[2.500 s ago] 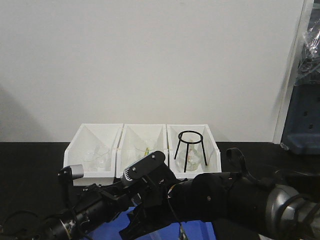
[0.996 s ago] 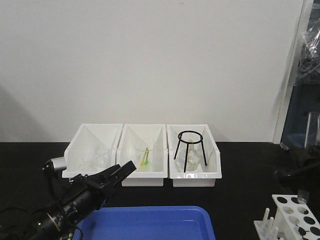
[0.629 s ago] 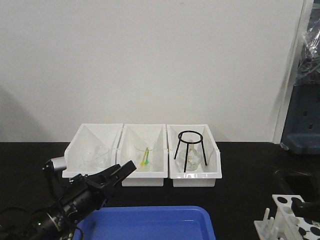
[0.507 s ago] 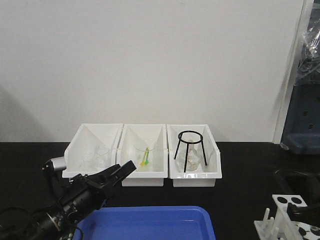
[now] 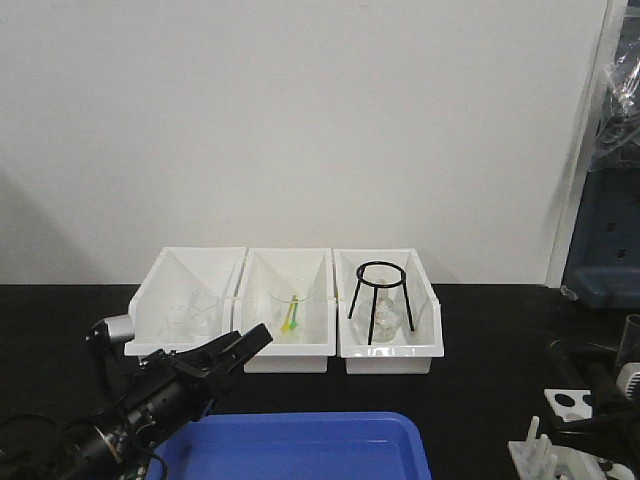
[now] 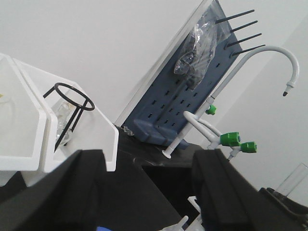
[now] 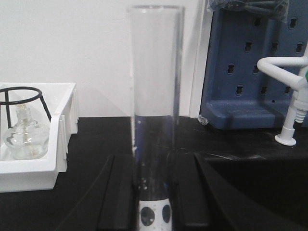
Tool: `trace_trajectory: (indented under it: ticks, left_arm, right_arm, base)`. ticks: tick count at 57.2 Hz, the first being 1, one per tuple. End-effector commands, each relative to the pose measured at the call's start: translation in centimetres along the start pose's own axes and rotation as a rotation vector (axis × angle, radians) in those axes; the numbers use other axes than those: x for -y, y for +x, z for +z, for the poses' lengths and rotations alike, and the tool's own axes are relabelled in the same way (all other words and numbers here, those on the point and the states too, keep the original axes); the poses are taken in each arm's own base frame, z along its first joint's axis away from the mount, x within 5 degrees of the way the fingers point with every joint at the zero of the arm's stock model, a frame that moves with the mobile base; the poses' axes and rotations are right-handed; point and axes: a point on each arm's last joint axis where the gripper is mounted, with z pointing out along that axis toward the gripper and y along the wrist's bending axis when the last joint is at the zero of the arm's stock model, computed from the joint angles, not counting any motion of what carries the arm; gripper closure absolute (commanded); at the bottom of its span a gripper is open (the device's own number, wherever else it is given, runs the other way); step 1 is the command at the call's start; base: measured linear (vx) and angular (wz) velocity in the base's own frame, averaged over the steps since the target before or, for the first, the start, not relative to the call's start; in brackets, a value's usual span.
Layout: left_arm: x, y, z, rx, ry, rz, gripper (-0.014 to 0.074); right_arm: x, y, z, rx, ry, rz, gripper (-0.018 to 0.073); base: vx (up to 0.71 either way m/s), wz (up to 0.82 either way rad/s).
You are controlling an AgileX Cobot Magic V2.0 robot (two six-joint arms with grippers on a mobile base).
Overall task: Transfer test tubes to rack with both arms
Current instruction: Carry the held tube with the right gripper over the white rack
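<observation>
Left hand (image 5: 243,347) near blue tray (image 5: 300,445); rack (image 5: 562,402) (partly hidden) lower right.

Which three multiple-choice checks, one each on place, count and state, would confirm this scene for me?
1. Which of the white bins holds the black tripod stand, seen from the front view?
A. leftmost
B. middle
C. rightmost

2. How many white bins stand in the row?
A. two
B. three
C. four

3. What is the right tool doing?
A. open and empty
B. shut on a test tube held upright
C. shut on a beaker

Key: 1 C, the stand's ring and legs rise from the rightmost bin. 2 B, three bins sit side by side against the wall. 3 B, the right wrist view shows a clear tube standing upright between the fingers.
</observation>
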Motion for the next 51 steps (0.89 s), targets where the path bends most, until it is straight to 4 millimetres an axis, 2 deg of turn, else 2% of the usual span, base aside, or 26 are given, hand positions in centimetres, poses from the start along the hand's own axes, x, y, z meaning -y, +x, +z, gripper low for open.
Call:
trace_trajectory:
  ticks: [1, 18, 34, 51]
  left_arm:
    - [1.6, -2.2, 0.1, 0.104, 0.079, 0.015, 0.0069]
    - [1.6, -2.2, 0.1, 0.104, 0.078, 0.014, 0.0069]
    - [1.6, -2.2, 0.1, 0.104, 0.078, 0.014, 0.0069]
    - [1.6, -2.2, 0.1, 0.104, 0.078, 0.014, 0.0069]
  right_arm:
    - [0.1, -1.9, 0.3, 0.142, 0.009, -0.008, 0.0565]
    - [0.0, -0.6, 0.7, 0.092, 0.005, -0.014, 0.0565]
    - [0.0, -0.2, 0.8, 0.073, 0.016, -0.009, 0.0565]
    - [-0.2, 1.3, 1.5, 0.058, 0.019, -0.014, 0.0565]
  base:
    - [0.0, 0.0]
    - [0.0, 0.0]
    - [0.0, 0.0]
    - [0.0, 0.0]
